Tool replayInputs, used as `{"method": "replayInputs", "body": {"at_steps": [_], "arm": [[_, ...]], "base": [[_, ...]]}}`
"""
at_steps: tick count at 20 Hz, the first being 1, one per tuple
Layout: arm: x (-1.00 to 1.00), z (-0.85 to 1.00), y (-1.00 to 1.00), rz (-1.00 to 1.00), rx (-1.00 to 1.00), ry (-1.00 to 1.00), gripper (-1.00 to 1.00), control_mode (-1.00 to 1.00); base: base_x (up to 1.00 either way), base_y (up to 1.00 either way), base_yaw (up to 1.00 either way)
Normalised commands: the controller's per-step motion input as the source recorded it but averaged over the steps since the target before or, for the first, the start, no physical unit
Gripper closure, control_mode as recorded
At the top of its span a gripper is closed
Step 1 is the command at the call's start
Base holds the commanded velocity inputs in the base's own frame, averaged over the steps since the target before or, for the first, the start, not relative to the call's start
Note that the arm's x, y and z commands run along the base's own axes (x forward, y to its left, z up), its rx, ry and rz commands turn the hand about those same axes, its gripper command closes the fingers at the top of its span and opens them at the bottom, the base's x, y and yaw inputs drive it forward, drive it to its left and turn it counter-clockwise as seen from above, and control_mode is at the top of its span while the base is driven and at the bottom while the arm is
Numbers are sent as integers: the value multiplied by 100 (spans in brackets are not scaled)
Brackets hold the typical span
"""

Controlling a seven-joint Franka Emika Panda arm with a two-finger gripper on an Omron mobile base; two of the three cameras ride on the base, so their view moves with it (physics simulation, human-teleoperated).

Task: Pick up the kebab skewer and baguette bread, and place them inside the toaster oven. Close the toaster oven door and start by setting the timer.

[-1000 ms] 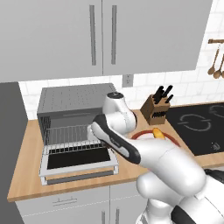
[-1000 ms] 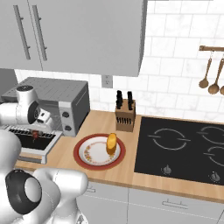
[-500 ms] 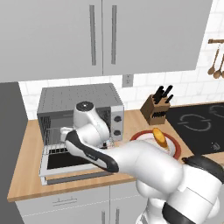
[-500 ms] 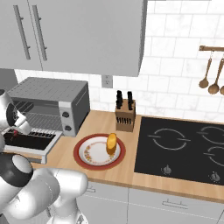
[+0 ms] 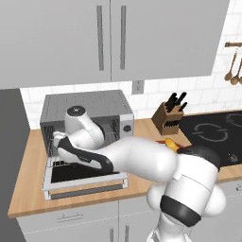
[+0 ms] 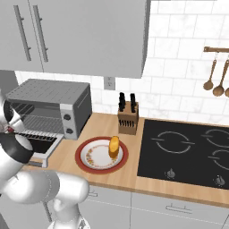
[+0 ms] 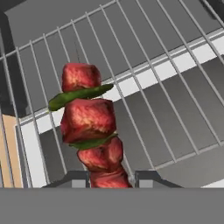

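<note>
In the hand view my gripper [image 7: 111, 179] is shut on the lower end of the kebab skewer [image 7: 89, 127], a stick of red meat chunks with green slices. The skewer hangs over the wire rack [image 7: 170, 83] of the toaster oven [image 5: 85, 111]. My arm reaches into the oven's open front, above the dropped toaster oven door [image 5: 85, 182]. The baguette bread [image 6: 114, 146] stands on the red-rimmed plate [image 6: 89, 165], to the right of the oven. Two round knobs [image 6: 67, 117] sit on the oven's right panel.
A knife block [image 6: 127, 120] stands behind the plate by the tiled wall. A black stovetop [image 6: 188, 152] takes up the counter's right side, with wooden spoons [image 6: 214, 80] hanging above it. Wall cabinets [image 5: 111, 38] hang over the oven.
My arm has swung left across the oven's open front, carrying the skewer over the rack. The baguette and plate have stayed put.
</note>
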Motion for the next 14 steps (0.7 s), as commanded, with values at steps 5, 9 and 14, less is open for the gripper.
{"method": "replayInputs", "body": {"at_steps": [5, 9, 14], "arm": [[36, -21, 1, -7, 0, -7, 100, -100], [42, -3, 0, -5, 0, -2, 100, -100], [11, -11, 13, -5, 1, 0, 100, -100]], "base": [[0, 0, 0], [0, 0, 0], [0, 0, 0]]}}
